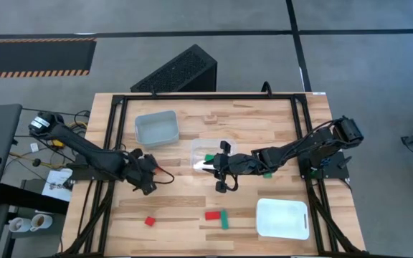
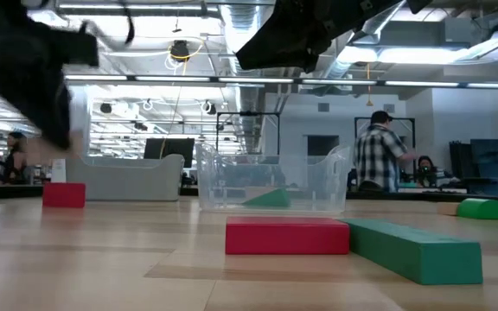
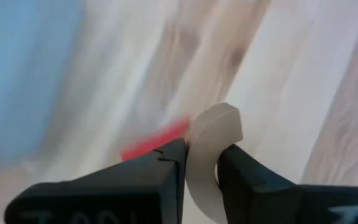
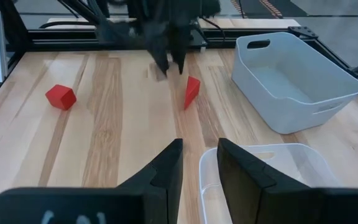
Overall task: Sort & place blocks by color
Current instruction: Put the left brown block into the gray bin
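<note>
While left gripper hovers over table's left-centre, fingers pinch pale arch-shaped wooden block. Red cube near front edge, left. Red bar and green bar touching, front-centre. Right gripper at clear container's front edge, green wedge inside; fingers narrowly parted, holding nothing. Green block beside right arm.

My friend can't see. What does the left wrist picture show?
The left gripper is shut on a pale curved wooden block, held above the wooden table. A red block shows just behind it.
</note>
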Controlling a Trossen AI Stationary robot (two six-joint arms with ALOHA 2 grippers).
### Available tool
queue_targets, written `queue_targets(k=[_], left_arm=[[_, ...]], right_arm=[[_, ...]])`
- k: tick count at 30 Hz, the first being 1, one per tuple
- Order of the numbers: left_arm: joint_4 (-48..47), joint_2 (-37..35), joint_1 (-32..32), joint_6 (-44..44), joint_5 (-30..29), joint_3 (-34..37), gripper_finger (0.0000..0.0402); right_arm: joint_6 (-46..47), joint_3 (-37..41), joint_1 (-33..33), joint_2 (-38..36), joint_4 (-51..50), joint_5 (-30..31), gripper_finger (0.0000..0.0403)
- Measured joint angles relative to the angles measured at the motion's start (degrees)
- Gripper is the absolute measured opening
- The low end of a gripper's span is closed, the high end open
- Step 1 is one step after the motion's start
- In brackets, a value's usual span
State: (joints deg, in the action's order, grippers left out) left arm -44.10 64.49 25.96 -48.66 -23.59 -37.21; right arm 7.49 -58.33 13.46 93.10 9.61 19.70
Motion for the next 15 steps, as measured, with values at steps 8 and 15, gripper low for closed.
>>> queue_targets(k=[8, 15], left_arm=[[-0.4, -10.3, -3.5, 11.3, -21.1, -1.9, 0.0035], [2.5, -17.9, -19.9, 23.7, -17.0, 0.9, 0.0037]], right_arm=[[-2.9, 0.0, 1.2, 0.0, 3.1, 0.2, 0.0122], [-3.0, 0.0, 1.0, 0.0, 3.3, 0.1, 0.0122]])
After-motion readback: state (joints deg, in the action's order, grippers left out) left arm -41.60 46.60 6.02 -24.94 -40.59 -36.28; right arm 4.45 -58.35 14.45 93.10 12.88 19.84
